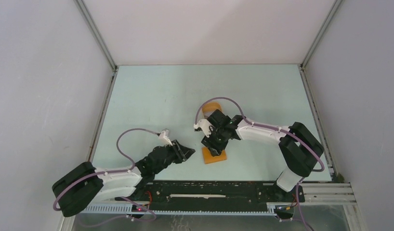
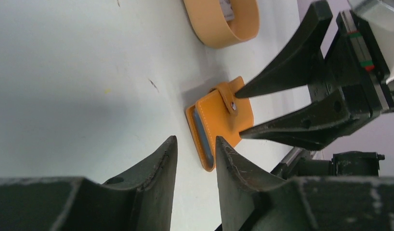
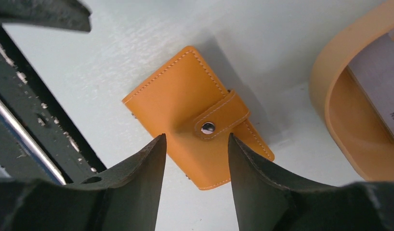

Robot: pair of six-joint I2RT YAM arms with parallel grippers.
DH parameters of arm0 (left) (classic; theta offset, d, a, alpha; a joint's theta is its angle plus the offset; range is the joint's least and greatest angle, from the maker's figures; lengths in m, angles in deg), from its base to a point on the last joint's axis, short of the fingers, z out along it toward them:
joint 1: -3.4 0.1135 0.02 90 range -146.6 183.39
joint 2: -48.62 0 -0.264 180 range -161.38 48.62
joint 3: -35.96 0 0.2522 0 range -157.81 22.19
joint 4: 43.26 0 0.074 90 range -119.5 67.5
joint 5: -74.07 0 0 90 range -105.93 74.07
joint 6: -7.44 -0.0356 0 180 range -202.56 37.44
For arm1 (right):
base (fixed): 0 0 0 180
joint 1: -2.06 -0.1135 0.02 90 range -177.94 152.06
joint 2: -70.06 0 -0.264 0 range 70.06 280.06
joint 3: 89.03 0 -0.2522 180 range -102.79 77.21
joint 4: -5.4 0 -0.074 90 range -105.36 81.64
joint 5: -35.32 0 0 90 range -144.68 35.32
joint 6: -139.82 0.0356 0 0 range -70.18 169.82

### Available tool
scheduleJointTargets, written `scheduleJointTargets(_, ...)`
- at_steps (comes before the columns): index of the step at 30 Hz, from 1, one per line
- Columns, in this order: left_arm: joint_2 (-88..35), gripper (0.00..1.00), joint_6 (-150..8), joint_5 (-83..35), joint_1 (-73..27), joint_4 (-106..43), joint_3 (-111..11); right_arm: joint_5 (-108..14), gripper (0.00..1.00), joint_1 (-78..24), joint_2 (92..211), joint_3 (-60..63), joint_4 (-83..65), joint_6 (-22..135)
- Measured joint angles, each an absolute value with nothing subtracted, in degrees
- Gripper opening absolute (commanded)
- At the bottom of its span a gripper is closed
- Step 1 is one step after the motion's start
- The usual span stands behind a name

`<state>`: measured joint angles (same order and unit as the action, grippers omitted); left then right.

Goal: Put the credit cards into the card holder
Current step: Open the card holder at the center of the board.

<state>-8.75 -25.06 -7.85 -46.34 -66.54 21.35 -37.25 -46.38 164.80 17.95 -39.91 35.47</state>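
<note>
The wallet lay snapped shut near the table's front edge, with the tray holding a card at its 12 o'clock. The right pincer hovered over the wallet, jaws apart and empty. At 9 o'clock, the left pincer sat with jaws parted, gripping nothing.

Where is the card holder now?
In the top view the card holder lies closed near the front edge of the table, right of centre, under the right end effector, oval tray beyond it.
</note>
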Motion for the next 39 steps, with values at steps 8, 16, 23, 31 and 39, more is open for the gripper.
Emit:
scheduleJointTargets(8,-18.3,0.42,-23.5,-9.1,-49.9,-72.3,20.6,-42.2,0.59,-47.6,166.7,17.0,-39.0,38.6)
scheduleJointTargets(16,-30.3,0.38,-20.8,-11.0,-51.6,-81.8,19.2,-45.2,0.40,-48.4,167.8,15.9,-39.0,38.9)
scheduleJointTargets(23,-37.9,0.40,-18.6,-13.0,-51.7,-89.9,18.4,-45.4,0.22,-48.6,168.2,15.5,-38.9,38.8)
scheduleJointTargets(31,-42.7,0.21,-17.0,-14.2,-51.7,-92.6,16.0,-45.1,0.05,-48.6,168.2,15.2,-39.3,38.2)
scheduleJointTargets(39,-43.0,0.00,-16.6,-14.7,-51.7,-92.3,16.0,-42.2,0.00,-47.5,167.5,15.2,-39.2,37.0)
